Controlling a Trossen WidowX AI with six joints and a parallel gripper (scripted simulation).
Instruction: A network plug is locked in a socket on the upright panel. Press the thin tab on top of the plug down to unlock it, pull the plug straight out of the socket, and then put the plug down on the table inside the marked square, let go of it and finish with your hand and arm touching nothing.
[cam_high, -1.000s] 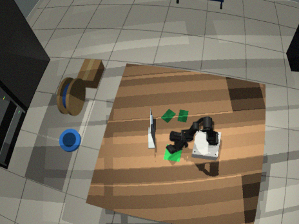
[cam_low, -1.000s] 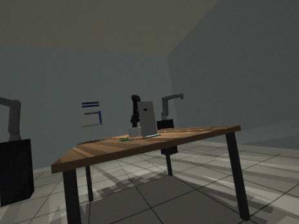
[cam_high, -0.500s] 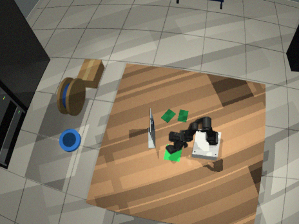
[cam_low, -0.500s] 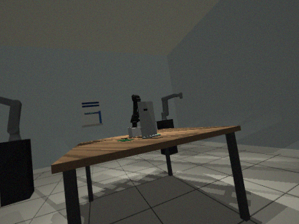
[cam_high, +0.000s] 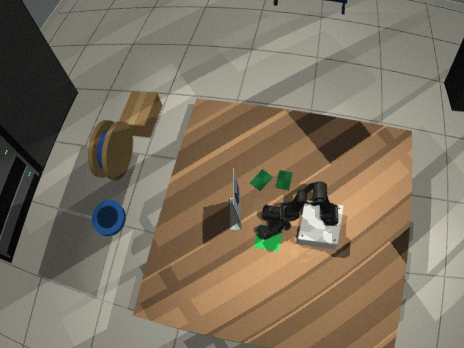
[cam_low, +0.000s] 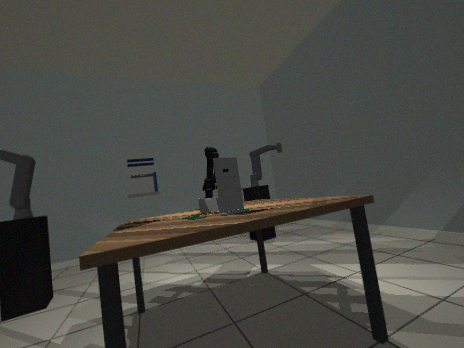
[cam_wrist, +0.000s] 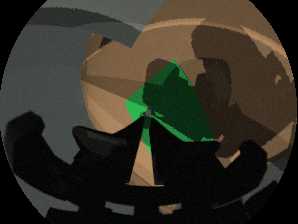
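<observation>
My gripper (cam_wrist: 147, 119) is clamped on the plug (cam_wrist: 147, 115), clear of the panel (cam_high: 235, 202). The plug is barely visible between the fingertips. The green square (cam_wrist: 174, 106) lies directly below and ahead on the table (cam_high: 320, 280); descent is judged next.

On the wooden table (cam_high: 350, 300), the black arm (cam_high: 310, 196) is reaching from its white base (cam_high: 334, 239), its gripper (cam_high: 267, 231) hanging over a green square (cam_high: 270, 244) beside the upright panel (cam_high: 235, 202).
</observation>
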